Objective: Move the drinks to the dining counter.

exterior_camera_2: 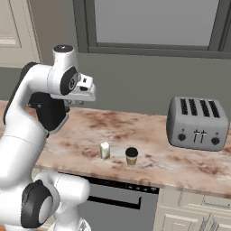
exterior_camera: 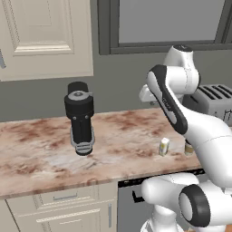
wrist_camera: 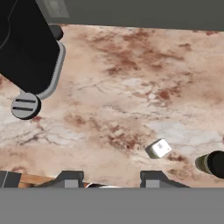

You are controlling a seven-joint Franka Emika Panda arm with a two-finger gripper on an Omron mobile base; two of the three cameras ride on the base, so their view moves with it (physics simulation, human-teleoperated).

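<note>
So both drinks sit on the stone worktop under the window, near its front edge. Taking the toaster as the landmark: the carton and the cup stand well to the left of it in the right base view, closer to the front edge than the toaster is. The cup is the one nearer the toaster, the carton just beside the cup on the far side from it. They're close together but not touching, both upright.

The coffee machine is way further from the toaster, past both drinks along the same worktop.

The gripper hangs up in the air over the worktop, well above the drinks and on the coffee machine side of them. Its two fingers are spread apart with nothing between them. From the hand view the carton shows as a little white box top and the cup's black lid pokes in at the edge.
</note>
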